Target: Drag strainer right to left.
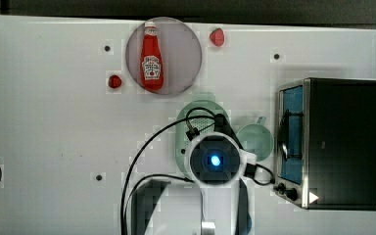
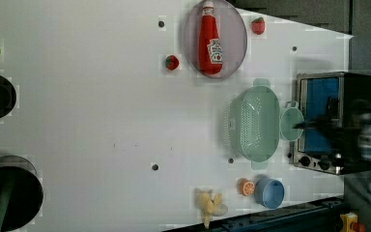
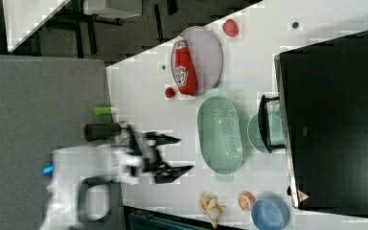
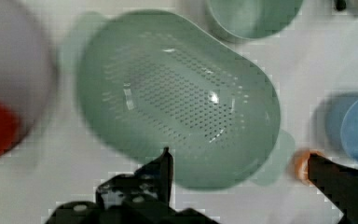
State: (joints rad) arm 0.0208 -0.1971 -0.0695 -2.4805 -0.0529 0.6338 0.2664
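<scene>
The gripper (image 4: 237, 161) hangs above the desk (image 1: 54, 137) with its fingers spread wide and nothing between them. Beneath it the strainer (image 2: 254, 124) rests on the desk near the top view's middle, just beside the green cup (image 2: 291, 123) and the toaster oven (image 1: 340, 142). Beyond lies the ketchup bottle (image 1: 152, 56) on its plate (image 1: 186, 49). Judging by this, the drag is not begun: gripping the rim and pulling remain.
</scene>
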